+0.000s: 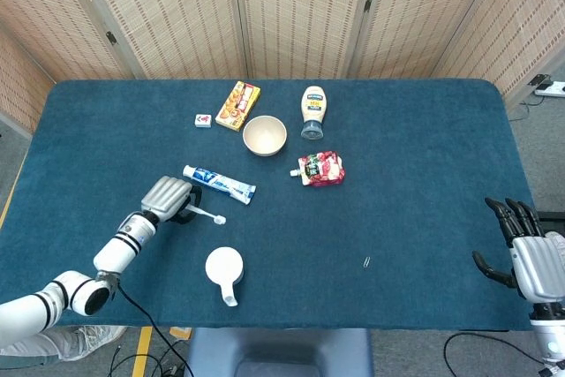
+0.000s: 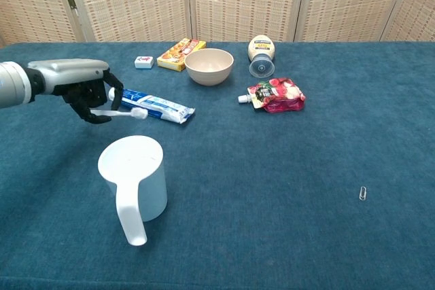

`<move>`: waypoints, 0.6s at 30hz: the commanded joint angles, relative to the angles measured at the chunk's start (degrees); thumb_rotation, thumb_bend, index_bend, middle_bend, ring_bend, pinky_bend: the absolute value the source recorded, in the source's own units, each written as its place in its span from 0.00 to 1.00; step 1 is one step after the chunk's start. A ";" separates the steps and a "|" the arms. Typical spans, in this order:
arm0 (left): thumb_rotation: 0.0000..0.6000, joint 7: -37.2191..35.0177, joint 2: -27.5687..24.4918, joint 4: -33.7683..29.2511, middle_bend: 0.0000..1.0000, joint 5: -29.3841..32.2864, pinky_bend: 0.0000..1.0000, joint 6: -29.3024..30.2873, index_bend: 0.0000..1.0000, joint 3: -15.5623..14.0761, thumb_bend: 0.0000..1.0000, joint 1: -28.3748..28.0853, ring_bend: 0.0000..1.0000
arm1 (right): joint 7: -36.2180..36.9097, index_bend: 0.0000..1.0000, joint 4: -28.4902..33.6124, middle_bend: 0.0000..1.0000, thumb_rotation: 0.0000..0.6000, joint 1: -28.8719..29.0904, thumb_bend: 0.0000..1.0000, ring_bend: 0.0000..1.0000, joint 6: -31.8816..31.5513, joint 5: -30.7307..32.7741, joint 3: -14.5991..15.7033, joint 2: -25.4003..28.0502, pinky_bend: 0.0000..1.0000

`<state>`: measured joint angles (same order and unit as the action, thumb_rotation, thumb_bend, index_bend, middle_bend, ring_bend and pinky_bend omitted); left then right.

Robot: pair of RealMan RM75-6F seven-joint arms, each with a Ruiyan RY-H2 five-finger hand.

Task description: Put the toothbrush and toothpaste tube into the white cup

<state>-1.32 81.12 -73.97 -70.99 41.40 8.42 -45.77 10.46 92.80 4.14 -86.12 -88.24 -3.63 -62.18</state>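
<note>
My left hand holds the white toothbrush off the table, its head pointing right. The blue-and-white toothpaste tube lies flat just behind the brush, and I cannot tell whether they touch. The white cup stands upright in front of the hand, with its handle toward the table's front edge and nothing visible inside. My right hand hangs off the table's right edge, fingers spread and holding nothing; only the head view shows it.
A beige bowl, a mayonnaise bottle lying down, a red pouch, a yellow snack box and a small white tile sit behind the tube. A paperclip lies on the blue cloth to the right.
</note>
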 commanded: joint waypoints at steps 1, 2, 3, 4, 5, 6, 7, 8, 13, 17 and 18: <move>1.00 -8.90 -5.88 -5.97 0.93 2.14 0.82 -0.74 0.63 2.44 0.41 2.49 0.85 | 0.04 0.09 -0.05 0.13 1.00 0.08 0.23 0.05 0.09 -0.01 -0.02 -0.03 0.03; 1.00 -10.90 -6.93 -7.18 0.93 2.09 0.82 -0.98 0.63 2.70 0.41 2.91 0.85 | 0.09 0.09 -0.08 0.13 1.00 0.10 0.23 0.05 0.10 0.01 -0.03 -0.05 0.03; 1.00 -13.34 -8.07 -8.65 0.93 1.28 0.82 -1.09 0.63 2.92 0.41 3.34 0.85 | 0.11 0.09 -0.12 0.13 1.00 0.10 0.23 0.05 0.09 0.01 -0.04 -0.07 0.03; 1.00 -17.23 -9.51 -10.20 0.93 -0.44 0.82 -1.05 0.63 3.16 0.41 3.98 0.85 | 0.11 0.09 -0.18 0.13 1.00 0.14 0.23 0.05 0.11 0.00 -0.06 -0.12 0.03; 1.00 -20.03 -10.52 -11.10 0.93 -1.63 0.82 -1.07 0.63 3.29 0.41 4.39 0.85 | 0.13 0.09 -0.22 0.13 1.00 0.19 0.23 0.05 0.16 0.01 -0.09 -0.16 0.03; 1.00 -22.78 -11.44 -11.93 0.93 -2.92 0.82 -1.04 0.64 3.37 0.41 4.75 0.85 | 0.14 0.09 -0.24 0.13 1.00 0.26 0.23 0.05 0.21 -0.02 -0.11 -0.19 0.03; 1.00 -26.49 -12.67 -13.01 0.93 -4.70 0.82 -0.88 0.64 3.44 0.41 5.18 0.85 | 0.12 0.09 -0.26 0.13 1.00 0.33 0.23 0.05 0.29 -0.07 -0.11 -0.21 0.03; 1.00 -29.41 -13.54 -13.87 0.93 -6.09 0.82 -0.71 0.64 3.46 0.41 5.47 0.85 | 0.08 0.09 -0.26 0.13 1.00 0.38 0.23 0.05 0.34 -0.10 -0.11 -0.22 0.03; 1.00 -47.78 -17.65 -18.00 0.93 -15.34 0.82 1.51 0.65 2.54 0.41 6.31 0.84 | -0.15 0.09 -0.22 0.13 1.00 0.56 0.23 0.05 0.57 -0.03 -0.14 -0.32 0.03; 1.00 -60.22 -19.58 -18.98 0.93 -25.19 0.81 6.76 0.65 -0.48 0.41 5.70 0.84 | -0.46 0.09 -0.05 0.13 1.00 0.59 0.23 0.05 0.36 -0.17 -0.20 -0.43 0.03; 1.00 -61.98 -19.70 -18.92 0.93 -26.98 0.81 7.85 0.65 -1.23 0.41 5.39 0.84 | -0.49 0.09 -0.06 0.13 1.00 0.60 0.23 0.05 0.25 -0.22 -0.23 -0.52 0.03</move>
<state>-53.36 64.70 -90.31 -88.82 44.44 9.80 -40.48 9.99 92.74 4.73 -85.82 -88.42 -3.84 -62.65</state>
